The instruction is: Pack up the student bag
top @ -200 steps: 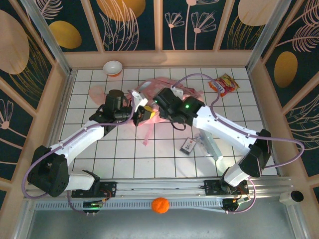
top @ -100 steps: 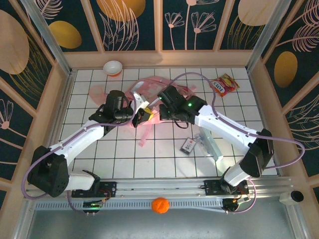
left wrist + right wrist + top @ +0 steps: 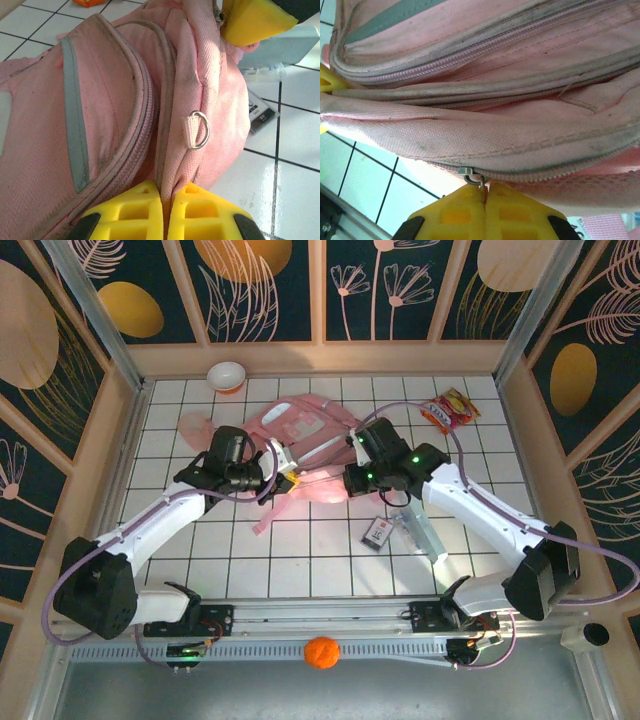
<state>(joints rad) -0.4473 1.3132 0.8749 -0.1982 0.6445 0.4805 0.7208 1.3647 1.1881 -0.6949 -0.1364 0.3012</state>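
Student bag (image 3: 305, 430), a pink backpack, lies on the white tiled table (image 3: 250, 560) and spreads away beyond both grippers. Its near edge spans the gap between them. The left gripper (image 3: 166, 192) is clamped shut on a fold of the bag's fabric next to a zipper seam. The right gripper (image 3: 484, 192) is pinched closed on the metal zipper pull (image 3: 481, 181) of the bag's main zip. A grey-blue case (image 3: 425, 535) lies behind the right gripper, toward its base, with a small dark card (image 3: 378, 532) just beside it. A metal D-ring (image 3: 200, 130) on a fabric loop sits just ahead of the left fingertips.
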